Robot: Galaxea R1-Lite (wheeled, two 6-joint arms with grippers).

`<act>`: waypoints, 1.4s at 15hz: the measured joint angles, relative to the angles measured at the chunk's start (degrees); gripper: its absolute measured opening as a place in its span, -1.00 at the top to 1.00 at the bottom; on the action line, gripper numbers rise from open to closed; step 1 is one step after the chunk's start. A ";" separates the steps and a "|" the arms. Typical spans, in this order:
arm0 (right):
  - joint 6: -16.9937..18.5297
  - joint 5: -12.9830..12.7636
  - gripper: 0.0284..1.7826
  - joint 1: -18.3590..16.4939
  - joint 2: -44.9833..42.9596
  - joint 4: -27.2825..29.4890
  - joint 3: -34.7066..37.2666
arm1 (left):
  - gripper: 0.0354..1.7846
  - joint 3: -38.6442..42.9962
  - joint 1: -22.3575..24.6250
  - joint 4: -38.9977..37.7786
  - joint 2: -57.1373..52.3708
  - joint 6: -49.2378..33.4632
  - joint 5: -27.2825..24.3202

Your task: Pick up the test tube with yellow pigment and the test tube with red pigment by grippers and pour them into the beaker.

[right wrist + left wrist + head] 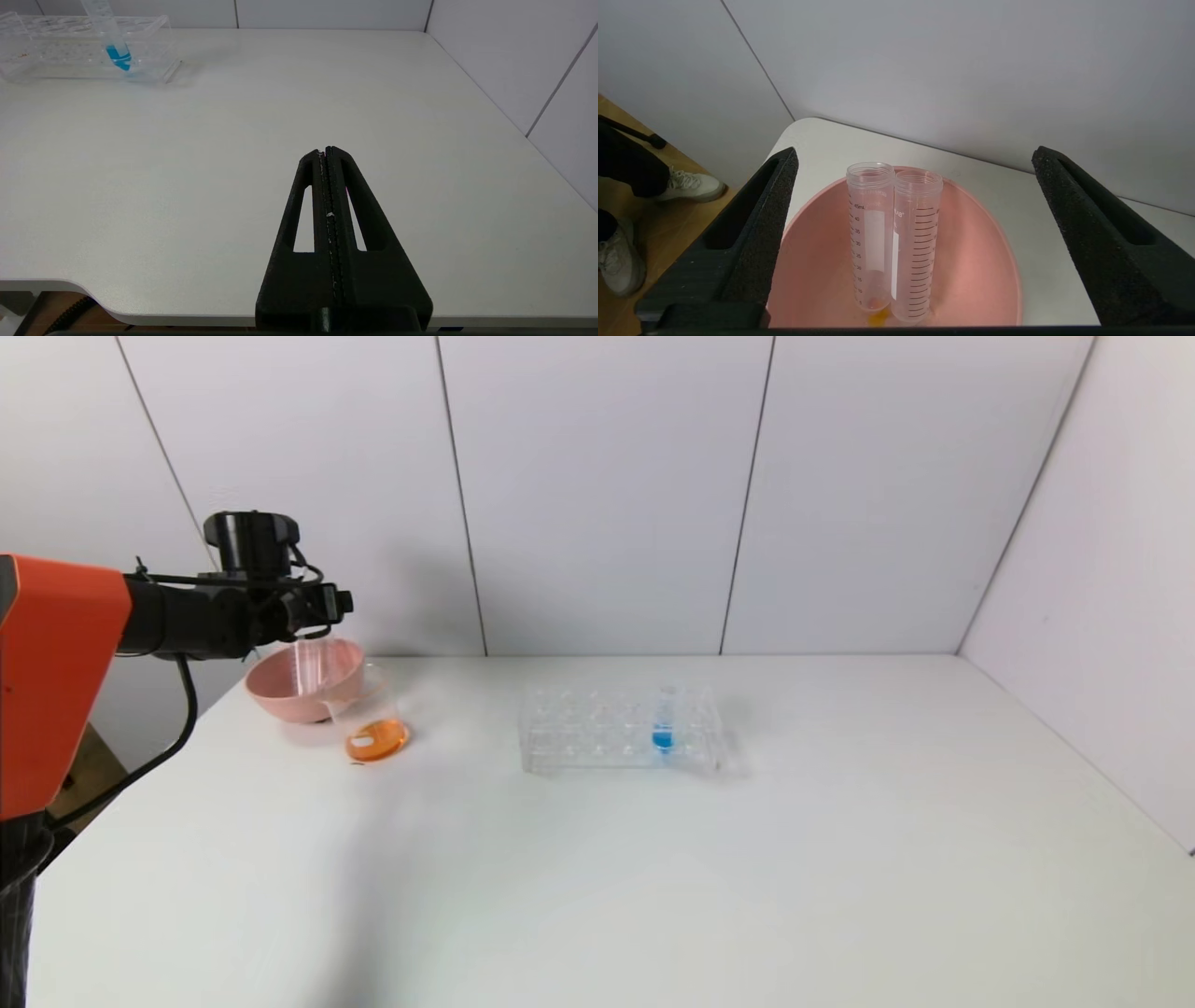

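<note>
The left gripper (pixel 322 607), a black two-fingered claw on a black arm with an orange link, hangs above the round pink plastic bowl (pixel 280 695) near the far left corner of the white desk (pixel 653 859); in the left wrist view its fingers (pixel 756 233) are spread wide apart and hold nothing, one to each side of the bowl (pixel 971 261) below. Inside the bowl two slim clear graduated test tubes lean side by side, touching, mouths up and bases on the bowl's floor: one (pixel 871 233) has a trace of red-orange at its bottom, the other (pixel 917 247) stands beside a small yellow-orange spot on the bowl's floor, and both look nearly empty. Which of them held the yellow pigment and which the red cannot be told for certain. Just beside the bowl, on its near right side, the small clear beaker (pixel 369 714) with a flared rim stands on the desk with a shallow layer of orange liquid (pixel 376 740) in it. Toward the middle of the far edge lies a clear plastic tube rack (pixel 621 728), and in it one clear tube with blue liquid (pixel 663 721) stands upright. The right gripper (pixel 328 151), seen only in the right wrist view, hangs over the near right part of the desk, well apart from the rack (pixel 70 46), its black fingers pressed flat together with nothing between them.
</note>
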 joint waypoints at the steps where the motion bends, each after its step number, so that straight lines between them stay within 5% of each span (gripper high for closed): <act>1: 0.00 0.00 0.91 0.00 0.00 0.02 0.00 | -0.99 0.29 -0.09 -0.02 -0.87 0.11 0.07; 6: 0.00 -0.02 0.91 0.00 0.00 0.00 0.00 | -0.98 1.68 -0.69 0.74 -10.90 6.83 -1.11; 11: 0.00 -0.02 0.91 0.00 0.00 0.00 0.00 | -0.98 7.06 -1.52 5.23 -29.50 15.92 -9.24; 16: 0.00 -0.02 0.91 0.00 0.00 0.02 0.00 | -0.98 24.88 -1.83 7.46 -57.09 17.97 -18.54; 21: 0.00 -0.02 0.91 0.00 0.00 0.02 0.00 | -0.98 51.30 -2.07 11.06 -89.59 21.27 -22.74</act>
